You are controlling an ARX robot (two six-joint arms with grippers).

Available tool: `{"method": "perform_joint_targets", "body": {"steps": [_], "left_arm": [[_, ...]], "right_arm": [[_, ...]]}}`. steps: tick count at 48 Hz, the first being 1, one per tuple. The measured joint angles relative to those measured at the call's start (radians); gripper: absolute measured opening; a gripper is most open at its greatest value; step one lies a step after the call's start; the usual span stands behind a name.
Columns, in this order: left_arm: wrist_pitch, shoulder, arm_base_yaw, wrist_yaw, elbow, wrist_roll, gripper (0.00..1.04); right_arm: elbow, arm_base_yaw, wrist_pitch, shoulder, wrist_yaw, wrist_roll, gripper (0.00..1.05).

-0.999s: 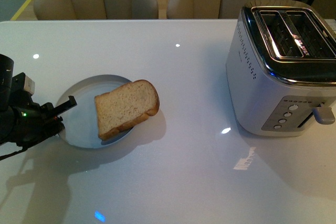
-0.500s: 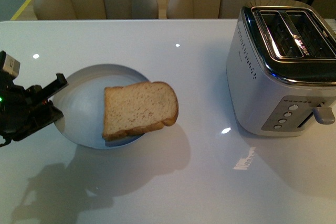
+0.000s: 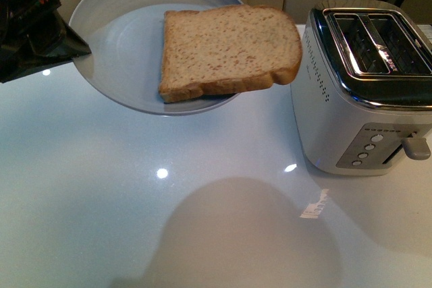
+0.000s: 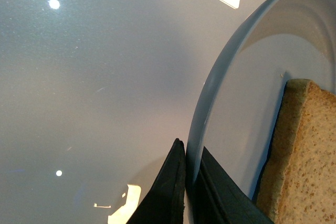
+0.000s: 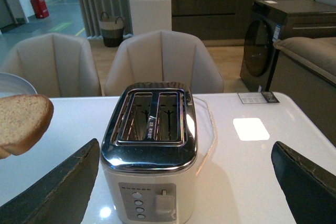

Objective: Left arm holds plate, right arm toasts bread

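My left gripper [image 3: 64, 42] is shut on the left rim of the pale blue-grey plate [image 3: 118, 38] and holds it high above the white table. The bread [image 3: 229, 48] lies on the plate, its rounded end overhanging the rim toward the toaster [image 3: 361, 85]. In the left wrist view my black jaws pinch the plate's rim [image 4: 197, 129], with the bread [image 4: 302, 161] beside them. My right gripper [image 5: 184, 182] is open and empty; its two dark fingers [image 5: 58, 187] frame the toaster [image 5: 149, 150]. The bread's rounded end [image 5: 21, 121] shows at that view's edge.
The white-and-chrome toaster has two empty slots [image 3: 378, 42], several round buttons [image 3: 370, 148] and a lever [image 3: 417, 146] on its front. Beige chairs [image 5: 163, 61] stand behind the table. A small card [image 5: 256, 97] lies on the table beyond the toaster.
The left gripper has lifted the plate with the bread off the table, up and to the right, closer to the toaster. The toaster has not moved.
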Motion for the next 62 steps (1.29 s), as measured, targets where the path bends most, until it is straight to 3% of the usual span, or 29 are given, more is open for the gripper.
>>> {"method": "perform_joint_targets", "body": {"steps": [22,43,62], "left_arm": [[-0.154,-0.085,-0.172,-0.019,0.089,-0.111,0.03],[-0.156,-0.093,-0.219,0.000,0.132,-0.242,0.03],[-0.156,-0.094,-0.222,0.001,0.134,-0.258,0.03]], "right_arm": [[0.000,0.000,0.000,0.000,0.000,0.000,0.96],[0.000,0.000,0.000,0.000,0.000,0.000,0.96],[0.000,0.000,0.000,0.000,0.000,0.000,0.96]]}}
